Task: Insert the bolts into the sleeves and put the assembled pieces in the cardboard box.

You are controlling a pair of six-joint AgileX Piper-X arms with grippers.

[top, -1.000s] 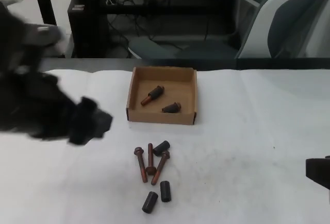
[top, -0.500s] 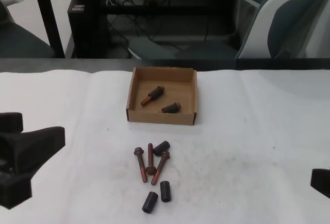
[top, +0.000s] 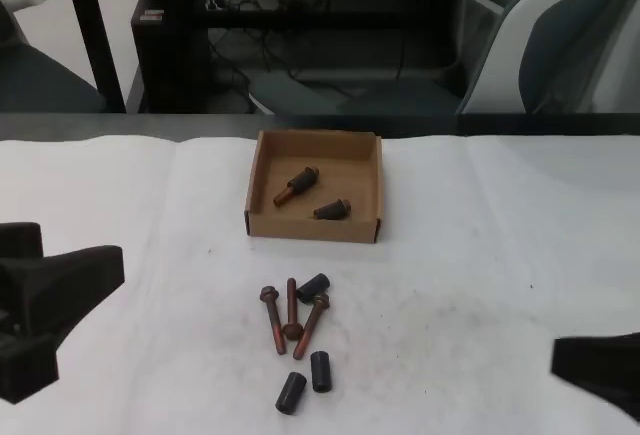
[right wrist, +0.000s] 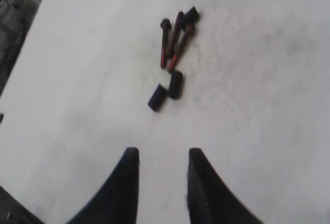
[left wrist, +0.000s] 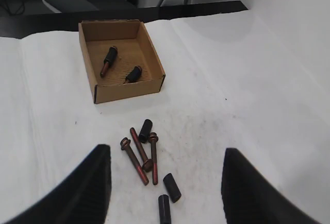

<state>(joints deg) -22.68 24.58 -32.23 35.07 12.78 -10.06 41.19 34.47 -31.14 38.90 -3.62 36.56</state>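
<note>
Three reddish bolts point(top: 292, 315) lie side by side on the white bench, in front of the cardboard box point(top: 314, 226). One black sleeve point(top: 313, 287) touches their far ends; two more sleeves point(top: 320, 371) point(top: 291, 392) lie nearer. Inside the box are two assembled pieces point(top: 296, 184) point(top: 332, 209). My left gripper point(left wrist: 166, 151) hangs wide open at the near left of the bench, looking over the bolts point(left wrist: 140, 152) and the box point(left wrist: 121, 91). My right gripper point(right wrist: 164, 152) is open at the near right, short of the sleeves point(right wrist: 175, 84) and bolts point(right wrist: 172, 41). Neither holds anything.
White cloth covers the whole bench point(top: 500, 245), with free room on both sides of the bolts. Beyond the far edge stand chairs point(top: 560, 45) and a dark frame point(top: 170, 35), off the bench.
The left arm has drawn back from mid-left of the bench to its near-left corner and now holds still. The right gripper has come further into view at the near right.
</note>
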